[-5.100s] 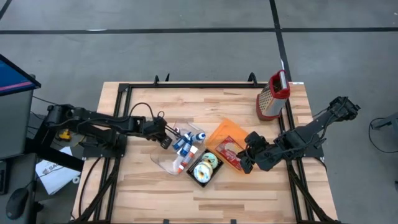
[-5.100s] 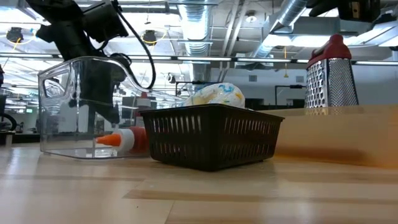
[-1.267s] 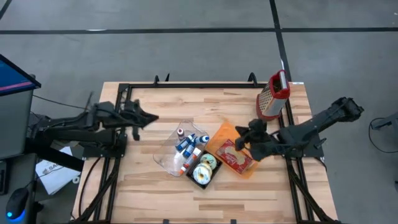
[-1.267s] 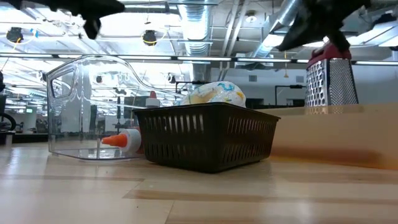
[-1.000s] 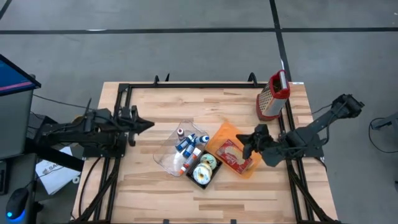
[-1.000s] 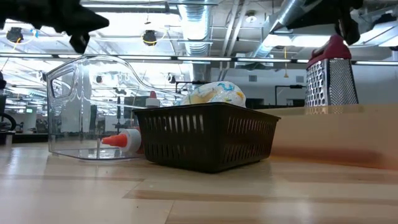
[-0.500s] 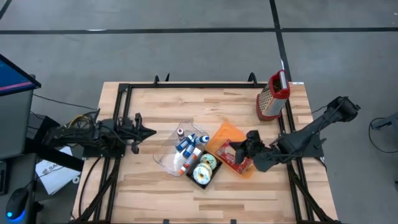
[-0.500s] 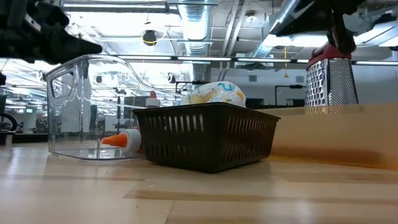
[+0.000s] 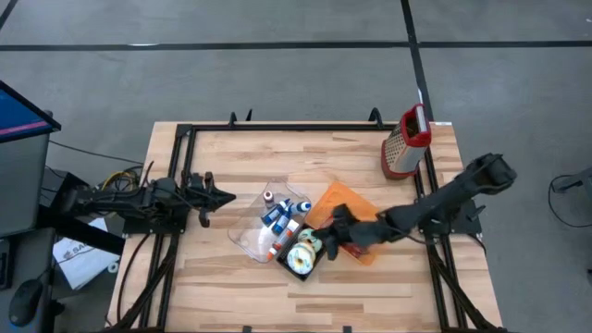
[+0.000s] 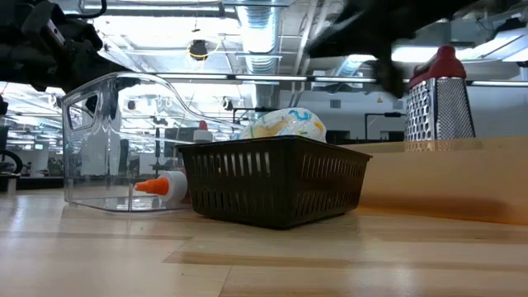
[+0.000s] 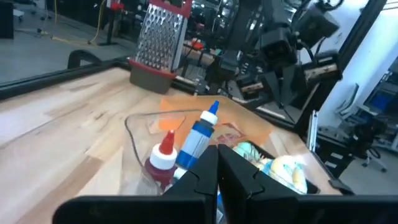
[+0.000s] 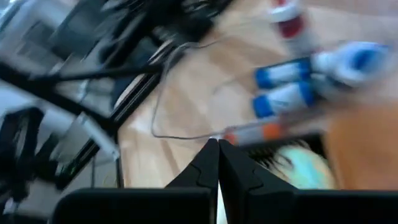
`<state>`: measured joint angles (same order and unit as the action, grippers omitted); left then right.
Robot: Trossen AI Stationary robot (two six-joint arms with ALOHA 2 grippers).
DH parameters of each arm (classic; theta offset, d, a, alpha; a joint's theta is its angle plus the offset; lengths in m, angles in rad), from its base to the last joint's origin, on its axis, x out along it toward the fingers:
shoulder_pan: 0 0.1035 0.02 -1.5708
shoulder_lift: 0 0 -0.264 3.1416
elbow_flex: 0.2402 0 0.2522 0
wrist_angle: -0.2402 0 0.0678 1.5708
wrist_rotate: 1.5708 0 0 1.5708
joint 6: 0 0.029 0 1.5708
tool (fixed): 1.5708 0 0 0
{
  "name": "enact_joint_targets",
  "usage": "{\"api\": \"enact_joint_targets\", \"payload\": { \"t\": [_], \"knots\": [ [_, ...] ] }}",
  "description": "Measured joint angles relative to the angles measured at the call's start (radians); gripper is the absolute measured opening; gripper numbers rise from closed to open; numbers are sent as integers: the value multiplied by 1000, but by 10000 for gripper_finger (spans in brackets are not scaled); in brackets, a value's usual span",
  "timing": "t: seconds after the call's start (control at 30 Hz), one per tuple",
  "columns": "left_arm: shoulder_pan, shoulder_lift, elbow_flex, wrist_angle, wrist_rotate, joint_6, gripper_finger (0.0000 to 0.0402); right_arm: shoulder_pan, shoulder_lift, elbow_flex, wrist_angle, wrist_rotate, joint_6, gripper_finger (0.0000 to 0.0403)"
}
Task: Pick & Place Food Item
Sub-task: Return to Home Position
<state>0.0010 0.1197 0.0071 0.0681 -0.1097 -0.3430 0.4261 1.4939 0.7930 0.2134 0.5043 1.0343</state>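
Wooden table (image 9: 231, 157) inside a black frame, open workshop floor beyond. Item 1: right gripper (image 9: 324, 242), fingers pressed together and holding nothing, low over the middle of the table. The black basket (image 9: 298, 264) of colourful toy donuts (image 10: 285, 125) sits just past and below its tips. The orange bin (image 9: 335, 196) lies under its wrist and forearm. The food item for that bin is partly covered by the arm from above, but can be seen lying inside. Item 2: left gripper (image 9: 225, 196), fingers likewise closed on nothing, near its own table edge. Straight ahead of its tips and a little apart is the transparent bin (image 9: 254, 231) holding the glue bottles (image 11: 200, 134). Handling note for the return to rest, as a judgement: the right arm should rise first, clearing the basket rim and the orange bin's wall, and only then fold back toward its base, since a level retreat could drag either container. Fingers are best kept closed so nothing snags. The left arm needs only a straight backward fold. Obstacle: the red-topped grater (image 9: 405, 143), upright and well behind the right gripper, beside the forearm's path. It looks tall and easily tipped.
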Motion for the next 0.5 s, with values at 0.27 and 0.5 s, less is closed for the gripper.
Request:
{"api": "enact_joint_targets", "payload": {
  "t": [0.27, 0.5],
  "knots": [
    [0, 62, 0, 1, -3, -2, 6, -258, 207, -1, 518, -564, -408, 0],
    [0, 101, 0, 1, -3, -2, 2, -281, 11, -172, 590, -710, -662, 0]
  ]
}}
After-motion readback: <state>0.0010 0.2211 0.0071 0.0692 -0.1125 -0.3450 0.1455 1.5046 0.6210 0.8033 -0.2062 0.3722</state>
